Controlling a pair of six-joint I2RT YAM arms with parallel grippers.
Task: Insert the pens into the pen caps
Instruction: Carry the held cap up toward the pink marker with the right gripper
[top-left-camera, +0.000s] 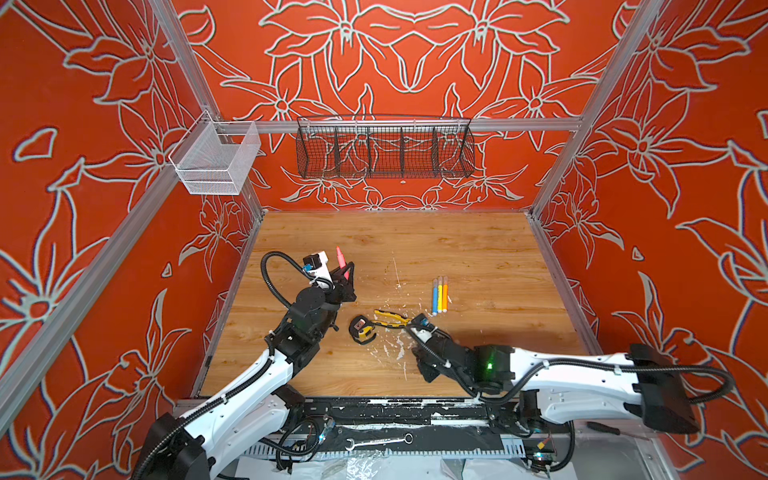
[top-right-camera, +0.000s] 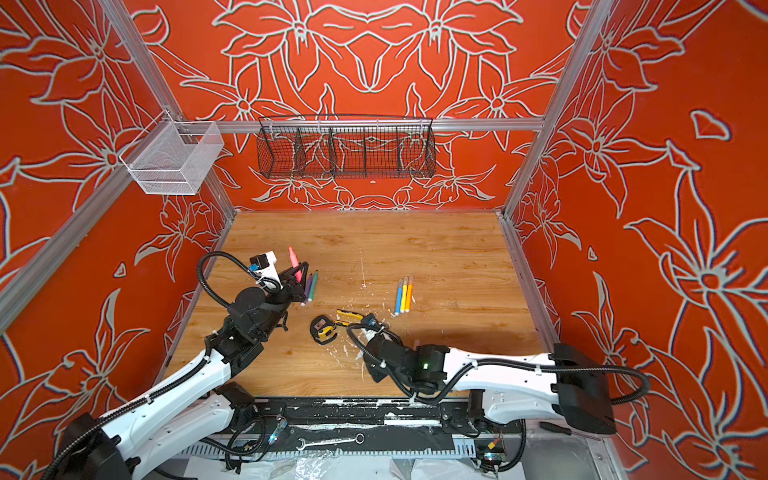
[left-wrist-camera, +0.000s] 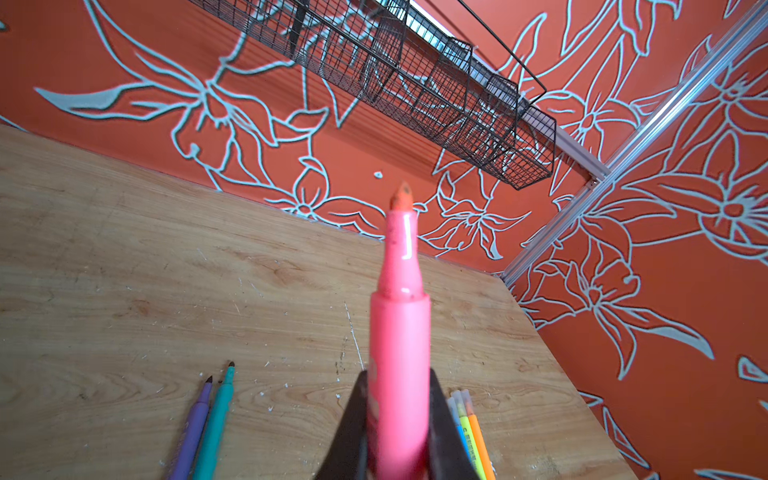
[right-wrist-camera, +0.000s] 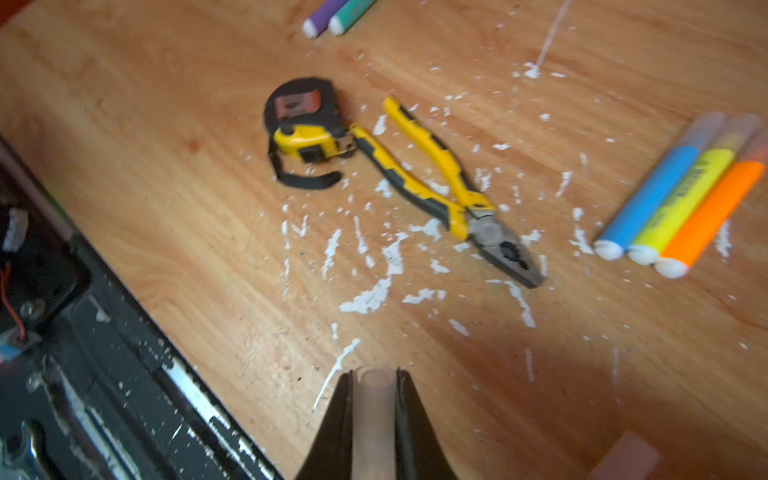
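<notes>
My left gripper (top-left-camera: 347, 274) (left-wrist-camera: 399, 374) is shut on the pink pen (top-left-camera: 340, 257) (left-wrist-camera: 401, 324) and holds it above the table's left side, bare tip up. Purple and green pens (top-right-camera: 309, 288) (left-wrist-camera: 208, 419) lie uncapped just right of it. In the right wrist view my right gripper (right-wrist-camera: 374, 374) is shut on a clear pen cap (right-wrist-camera: 374, 403), open end forward. In a top view this gripper (top-left-camera: 426, 372) hangs low over the table's front middle. Blue, yellow and orange pens (top-left-camera: 439, 295) (right-wrist-camera: 673, 195) lie side by side right of centre, clear caps on their tips.
A black-and-yellow tape measure (top-left-camera: 360, 329) (right-wrist-camera: 305, 133) and yellow-handled pliers (top-left-camera: 390, 319) (right-wrist-camera: 440, 178) lie among white flecks between the two grippers. A pale blurred piece (right-wrist-camera: 623, 457) lies close to the right gripper. A black rail (top-left-camera: 395, 411) runs along the front edge.
</notes>
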